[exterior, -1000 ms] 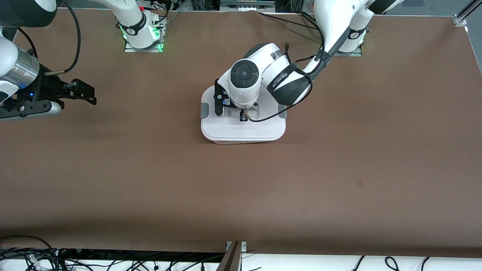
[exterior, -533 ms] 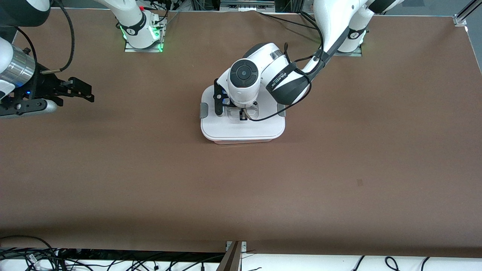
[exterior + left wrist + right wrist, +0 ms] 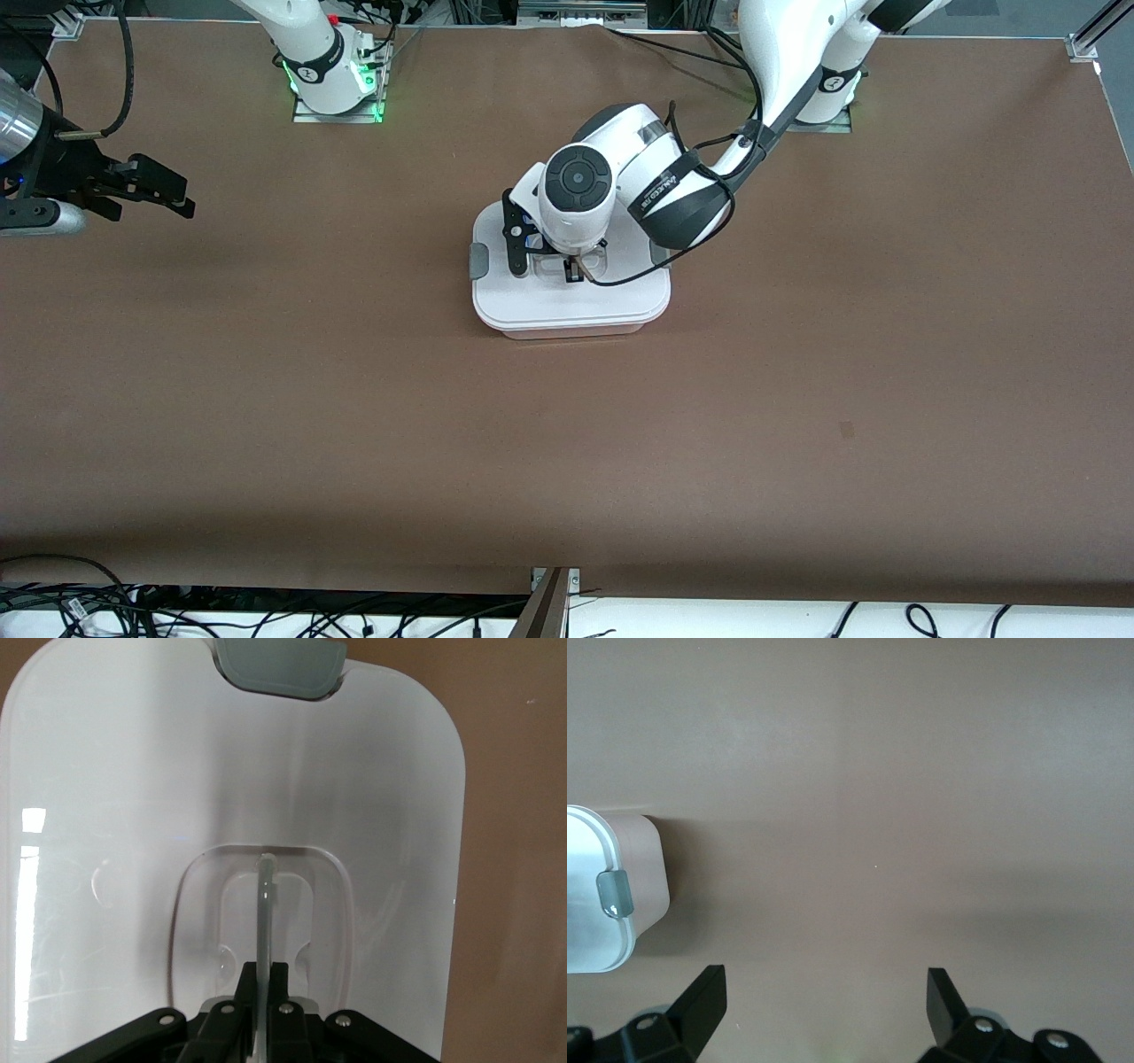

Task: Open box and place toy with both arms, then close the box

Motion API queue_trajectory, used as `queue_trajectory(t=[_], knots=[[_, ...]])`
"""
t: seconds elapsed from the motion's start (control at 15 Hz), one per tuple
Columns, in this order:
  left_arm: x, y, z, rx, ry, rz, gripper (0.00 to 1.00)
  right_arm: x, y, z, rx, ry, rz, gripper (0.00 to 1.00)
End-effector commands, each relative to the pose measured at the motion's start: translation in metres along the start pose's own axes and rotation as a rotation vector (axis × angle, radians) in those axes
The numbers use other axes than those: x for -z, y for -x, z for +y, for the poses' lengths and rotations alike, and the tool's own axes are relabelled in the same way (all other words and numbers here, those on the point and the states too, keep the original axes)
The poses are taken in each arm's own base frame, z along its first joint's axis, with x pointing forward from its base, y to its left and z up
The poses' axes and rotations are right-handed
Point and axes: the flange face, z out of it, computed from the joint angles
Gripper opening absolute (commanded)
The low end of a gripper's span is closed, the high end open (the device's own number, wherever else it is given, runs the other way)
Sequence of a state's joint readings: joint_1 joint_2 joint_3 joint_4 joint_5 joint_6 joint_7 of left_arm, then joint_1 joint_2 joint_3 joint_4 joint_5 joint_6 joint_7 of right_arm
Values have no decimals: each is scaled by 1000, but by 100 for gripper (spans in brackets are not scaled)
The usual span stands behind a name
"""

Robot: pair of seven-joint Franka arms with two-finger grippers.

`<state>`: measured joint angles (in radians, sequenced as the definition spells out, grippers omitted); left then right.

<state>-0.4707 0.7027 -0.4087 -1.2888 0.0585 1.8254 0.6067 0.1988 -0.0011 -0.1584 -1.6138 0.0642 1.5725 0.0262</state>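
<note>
A pale pink storage box (image 3: 571, 330) with a white lid (image 3: 567, 301) sits near the middle of the brown bench (image 3: 797, 399), closer to the robot bases than to the front camera. The lid is on the tub, with a grey side clip (image 3: 478, 261) at the end toward the right arm and another (image 3: 660, 255) at the end toward the left arm. The left tool (image 3: 574, 271) is down in the lid's recessed centre handle (image 3: 264, 904). In the left wrist view its black fingers (image 3: 232, 992) are clenched on the thin upright rib of that handle. The right tool (image 3: 164, 190) hangs over bare bench at the right arm's end, well apart from the box, and this arm is drawing back further from it. In the right wrist view its two fingers (image 3: 700, 1001) stand spread with nothing between them. No toy shows in any view, so I cannot tell whether it is already inside the box. Judging from this, the step in hand is either seating the lid to close the box or gripping the handle to lift it off. If closing, the next move calls for pressing the lid down evenly and then letting go of the handle. If opening, it calls for a straight upward pull, and the clips may resist that.
</note>
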Motion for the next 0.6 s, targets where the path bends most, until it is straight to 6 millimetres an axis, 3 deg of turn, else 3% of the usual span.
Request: queue_trajectory(t=[0.0, 0.27, 0.53], knots=[[-4, 5, 5, 13, 10, -9, 0, -1, 5, 3, -19, 11, 7, 100], [-4, 13, -3, 28, 13, -15, 0, 0, 2, 15, -33, 14, 11, 100], [2, 21, -11, 43, 11, -11, 0, 2, -11, 11, -20, 19, 18, 100]])
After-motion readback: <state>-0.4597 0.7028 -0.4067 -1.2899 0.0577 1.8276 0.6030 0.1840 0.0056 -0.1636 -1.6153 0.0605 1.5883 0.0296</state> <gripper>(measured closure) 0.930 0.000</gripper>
